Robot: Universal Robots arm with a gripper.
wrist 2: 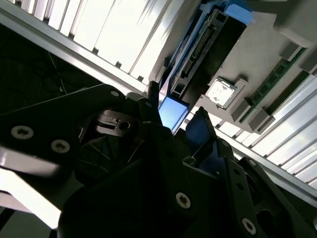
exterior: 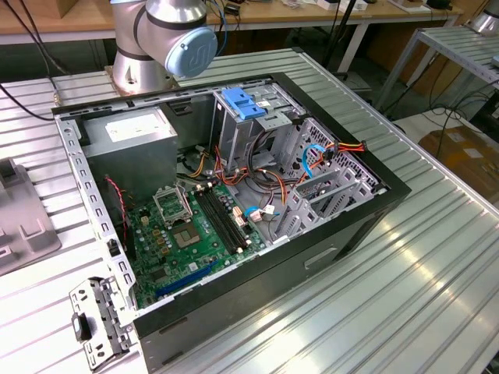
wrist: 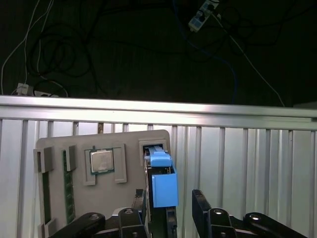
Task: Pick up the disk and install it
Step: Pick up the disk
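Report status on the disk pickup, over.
Gripper open, straddling the disk. Disk on edge in the grey tray slot, not yet lifted. Processor chip alongside, clear of the gripper.

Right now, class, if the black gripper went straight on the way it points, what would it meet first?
Most likely the disk with blue plastic rails, standing on edge in the grey tray, between the gripper's fingers; depth is unclear.

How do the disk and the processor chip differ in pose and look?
The disk stands on edge in its slot, with blue plastic; the processor chip lies flat, plain silver. The disk is inside the open end effector; the chip is outside it. Both sit in the grey tray.
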